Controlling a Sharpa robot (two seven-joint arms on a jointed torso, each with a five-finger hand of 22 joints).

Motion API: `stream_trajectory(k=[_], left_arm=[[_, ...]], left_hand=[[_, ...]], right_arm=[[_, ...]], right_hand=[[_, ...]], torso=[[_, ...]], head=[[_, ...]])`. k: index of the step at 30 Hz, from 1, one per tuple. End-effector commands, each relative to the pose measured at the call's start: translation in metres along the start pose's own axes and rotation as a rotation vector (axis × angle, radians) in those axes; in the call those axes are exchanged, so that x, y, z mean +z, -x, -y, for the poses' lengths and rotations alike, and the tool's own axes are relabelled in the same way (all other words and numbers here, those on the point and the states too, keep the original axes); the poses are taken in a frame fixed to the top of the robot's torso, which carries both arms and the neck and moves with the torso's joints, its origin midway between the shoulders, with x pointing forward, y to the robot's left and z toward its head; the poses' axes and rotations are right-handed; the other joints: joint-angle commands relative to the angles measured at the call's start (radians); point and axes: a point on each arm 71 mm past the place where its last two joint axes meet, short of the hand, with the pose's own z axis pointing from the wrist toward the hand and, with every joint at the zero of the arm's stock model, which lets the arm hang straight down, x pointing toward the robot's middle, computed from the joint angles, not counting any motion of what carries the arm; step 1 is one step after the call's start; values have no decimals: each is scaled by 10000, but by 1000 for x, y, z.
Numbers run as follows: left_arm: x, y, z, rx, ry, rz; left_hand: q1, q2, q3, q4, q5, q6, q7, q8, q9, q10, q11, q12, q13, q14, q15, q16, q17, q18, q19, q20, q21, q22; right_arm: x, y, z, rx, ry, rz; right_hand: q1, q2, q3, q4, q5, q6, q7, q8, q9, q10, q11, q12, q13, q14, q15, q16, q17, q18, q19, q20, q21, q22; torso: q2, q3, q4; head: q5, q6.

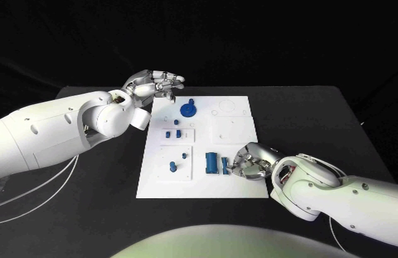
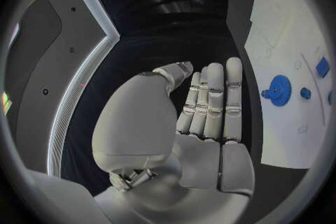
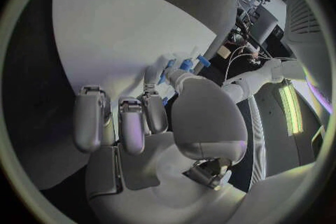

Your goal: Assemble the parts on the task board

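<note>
Right hand (image 1: 251,161) above the task board's (image 1: 236,184) near right edge, thumb and fingers closed beside a blue part (image 3: 183,65). Left hand (image 1: 153,85) open, empty, fingers straight, beside the far left corner, nearest the blue gear (image 1: 189,108).

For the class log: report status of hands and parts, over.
Left hand open, beside the blue gear. Right hand near a blue part on the task board. Nothing obstructing.

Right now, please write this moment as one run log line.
left hand: open, above far-left board corner | right hand: fingers near blue parts on task board, grasp unclear | blue gear: on board
</note>
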Motion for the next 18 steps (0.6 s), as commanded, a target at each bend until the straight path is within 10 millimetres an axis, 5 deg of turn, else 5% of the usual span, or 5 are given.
stream_trajectory(k=[1, 12, 17, 18], left_arm=[[0, -3, 1, -51, -50, -181], [0, -1, 0, -50, -82, -133], [0, 1, -3, -123, -223, -3], [0, 1, -4, -146, -268, 40]], left_hand=[[-87, 30, 5, -76, 0, -10, 70, -41, 9, -34, 4, -38, 9, -51, 3, -62, 5, 146, 49, 45, -55, -13], [-87, 30, 5, -76, 0, -10, 70, -41, 9, -34, 4, -38, 9, -51, 3, -62, 5, 146, 49, 45, -55, -13], [-100, 28, 0, -77, -3, -9, 69, -40, 14, -34, 5, -34, 12, -52, 4, -63, 6, 145, 52, 45, -62, -17], [-111, 21, -7, -74, -5, -7, 67, -39, 16, -33, 5, -33, 12, -54, 5, -65, 5, 144, 51, 46, -64, -19]], right_arm=[[0, -3, -1, -87, 37, -217], [-5, 11, -1, 1107, 806, 491], [1, 34, 3, 3123, 1714, 909], [4, 40, 6, 3597, 1842, 1037]], right_hand=[[109, -4, 13, -60, -48, 40, -2, -35, -16, 61, -13, 0, 1010, 917, -45, 34, 2018, -43, 279, -90, -45, 1972], [285, -2, -32, -59, 198, -209, 106, -201, -76, -168, 73, -401, 751, 869, 12, -52, 1808, 34, 132, -60, -516, 1857], [806, 104, 61, -255, 334, -933, 467, -761, -296, -680, 379, -1137, 283, 709, 255, -348, 1156, 238, -298, 120, -1833, 1530], [1063, 136, 137, -408, 344, -1099, 561, -888, -336, -1262, 458, -2059, -330, 511, 319, -696, 448, 428, -681, 176, -2988, 1231]], torso=[[-3, 0, -7], [-61, -14, -16], [-169, -52, -35], [-180, -57, -35]], head=[[-8, -8], [-19, 90], [-75, 242], [-97, 317]])
